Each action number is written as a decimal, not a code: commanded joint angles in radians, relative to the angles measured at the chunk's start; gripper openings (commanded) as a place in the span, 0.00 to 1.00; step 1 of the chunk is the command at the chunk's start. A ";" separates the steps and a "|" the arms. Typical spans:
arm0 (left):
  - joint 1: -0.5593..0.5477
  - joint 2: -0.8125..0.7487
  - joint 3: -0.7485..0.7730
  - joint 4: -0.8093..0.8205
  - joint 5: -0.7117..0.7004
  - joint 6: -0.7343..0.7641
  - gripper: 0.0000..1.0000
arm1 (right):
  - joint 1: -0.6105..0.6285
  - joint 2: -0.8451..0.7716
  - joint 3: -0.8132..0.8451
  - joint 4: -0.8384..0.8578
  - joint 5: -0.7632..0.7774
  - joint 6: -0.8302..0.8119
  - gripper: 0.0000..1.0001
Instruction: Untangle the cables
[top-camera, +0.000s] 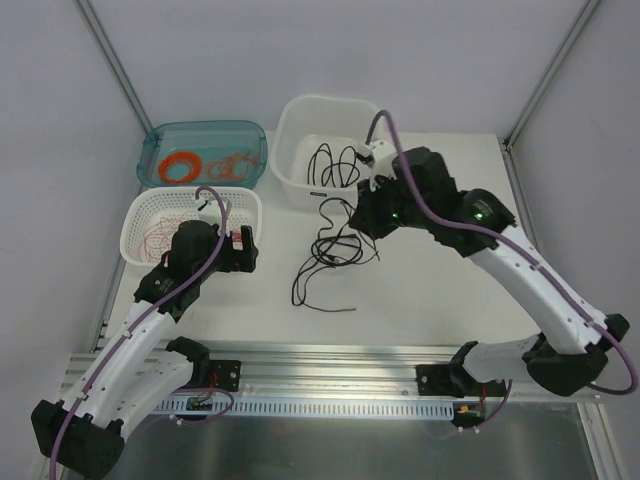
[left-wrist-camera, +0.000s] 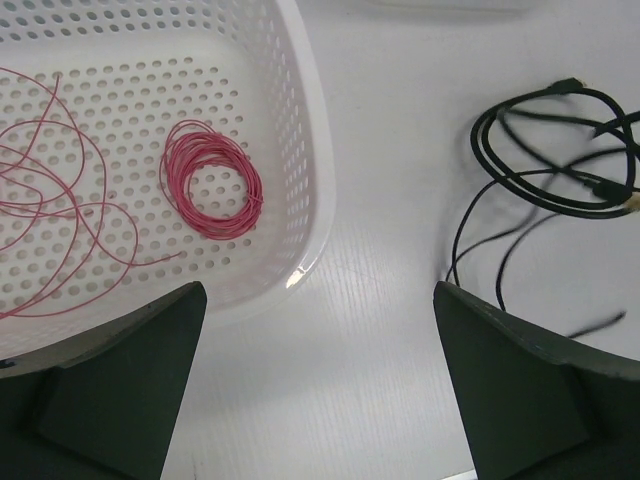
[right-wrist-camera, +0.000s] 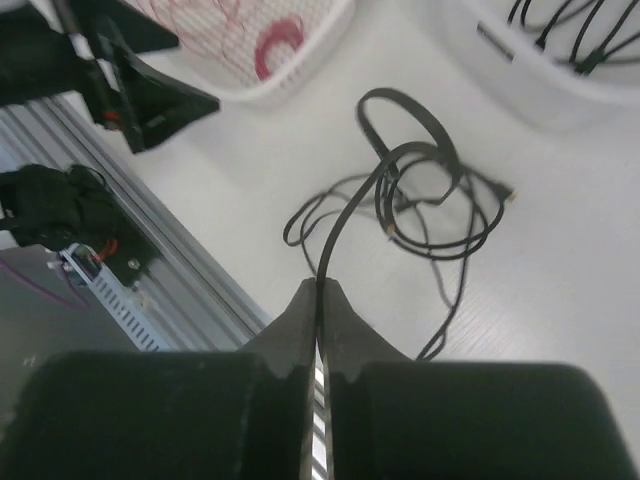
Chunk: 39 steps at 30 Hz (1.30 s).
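Note:
A loose tangle of thin black cables (top-camera: 322, 256) lies on the white table in the middle. My right gripper (top-camera: 362, 216) hovers over the tangle's right side. In the right wrist view this gripper (right-wrist-camera: 320, 286) is shut on one black strand, which rises from the cable heap (right-wrist-camera: 430, 212) into the closed fingertips. Off to the left, my left gripper (top-camera: 247, 250) is beside the perforated basket. The left wrist view shows it (left-wrist-camera: 320, 390) wide open over bare table with nothing between the fingers (left-wrist-camera: 120, 385), and the black cables (left-wrist-camera: 560, 160) lie to its right.
A white perforated basket (top-camera: 140, 215) at the left holds a pink coil (left-wrist-camera: 210, 180) and loose pink wire (left-wrist-camera: 50, 200). Behind it a teal bin (top-camera: 205, 132) holds orange coils (top-camera: 180, 166). A white tub (top-camera: 290, 130) at the back holds more black cables (top-camera: 335, 165).

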 joint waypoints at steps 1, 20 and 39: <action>-0.004 0.003 -0.002 0.022 -0.008 0.020 0.99 | -0.009 -0.093 0.148 -0.161 0.038 -0.091 0.01; -0.006 0.024 -0.001 0.024 -0.011 0.020 0.99 | -0.094 -0.215 0.119 0.000 0.060 -0.061 0.01; -0.006 0.018 -0.002 0.022 -0.039 0.021 0.99 | -0.097 -0.334 0.173 0.493 0.165 -0.147 0.01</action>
